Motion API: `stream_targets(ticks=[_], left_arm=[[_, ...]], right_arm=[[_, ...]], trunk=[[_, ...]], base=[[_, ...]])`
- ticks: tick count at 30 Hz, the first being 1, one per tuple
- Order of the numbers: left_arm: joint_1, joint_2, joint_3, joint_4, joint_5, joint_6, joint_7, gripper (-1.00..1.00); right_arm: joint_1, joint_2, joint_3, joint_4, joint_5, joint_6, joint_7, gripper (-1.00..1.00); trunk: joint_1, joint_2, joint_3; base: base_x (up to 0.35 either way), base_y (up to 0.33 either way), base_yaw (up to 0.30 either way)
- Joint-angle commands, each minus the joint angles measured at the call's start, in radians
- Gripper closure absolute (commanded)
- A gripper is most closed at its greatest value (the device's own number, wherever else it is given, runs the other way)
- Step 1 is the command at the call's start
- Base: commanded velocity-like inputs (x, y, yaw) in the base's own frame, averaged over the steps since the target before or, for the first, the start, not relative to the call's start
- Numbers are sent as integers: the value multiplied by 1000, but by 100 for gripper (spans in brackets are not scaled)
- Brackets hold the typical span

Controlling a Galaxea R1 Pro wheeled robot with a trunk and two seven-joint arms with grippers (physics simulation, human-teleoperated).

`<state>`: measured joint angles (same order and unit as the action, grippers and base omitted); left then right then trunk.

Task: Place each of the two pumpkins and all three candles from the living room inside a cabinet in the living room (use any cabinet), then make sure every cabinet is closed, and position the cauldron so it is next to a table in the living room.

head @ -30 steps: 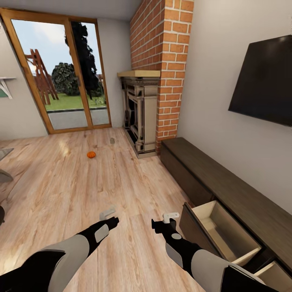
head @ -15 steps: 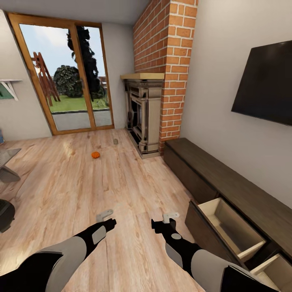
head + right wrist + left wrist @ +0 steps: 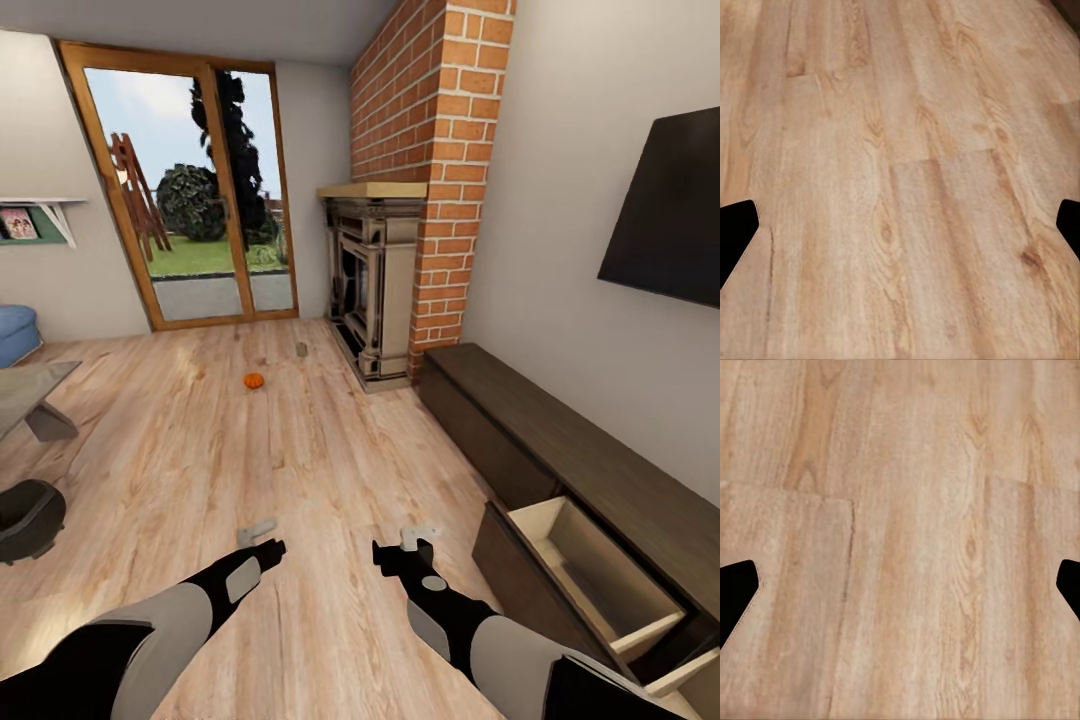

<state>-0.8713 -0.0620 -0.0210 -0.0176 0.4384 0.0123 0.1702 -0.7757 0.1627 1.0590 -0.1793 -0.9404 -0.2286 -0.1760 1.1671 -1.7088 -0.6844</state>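
Little of the task looks done. One pumpkin [image 3: 254, 380] is sitting on the plank floor [image 3: 330, 470] in the upper middle of the head frame, and a small tan candle [image 3: 301, 349] is standing just beyond it, near the stone fireplace [image 3: 372, 290]. The dark cabinet [image 3: 560, 450] is running along the right side with a drawer [image 3: 600, 575] hanging open at lower right; its pale interior appears empty, though the near part is cut off. A dark rounded vessel, probably the cauldron [image 3: 28, 518], is sitting at the left edge beside a grey table [image 3: 30, 395], half cropped. The left gripper [image 3: 258, 532] and right gripper [image 3: 420, 538] are hovering low in the frame, both spread wide and carrying nothing. The other pumpkin and candles are nowhere to be judged.
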Motion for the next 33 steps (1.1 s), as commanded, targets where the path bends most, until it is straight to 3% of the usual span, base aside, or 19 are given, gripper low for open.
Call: stream_targets(ticks=[1, 19, 33], left_arm=[[-1, 0, -2, -1, 5, 1, 3, -100], [0, -1, -3, -1, 5, 2, 4, -100], [0, -1, -4, -1, 5, 3, 5, -100]], right_arm=[[-1, 0, 9, 0, -8, -3, -5, -100], [0, 0, 8, -1, -8, -3, -5, -100], [0, -1, 7, -2, -8, -3, -5, -100]], trunk=[[0, 0, -1], [0, 0, -1], [0, 0, -1]], base=[[0, 224, 24], [0, 263, 4], [143, 79, 0]])
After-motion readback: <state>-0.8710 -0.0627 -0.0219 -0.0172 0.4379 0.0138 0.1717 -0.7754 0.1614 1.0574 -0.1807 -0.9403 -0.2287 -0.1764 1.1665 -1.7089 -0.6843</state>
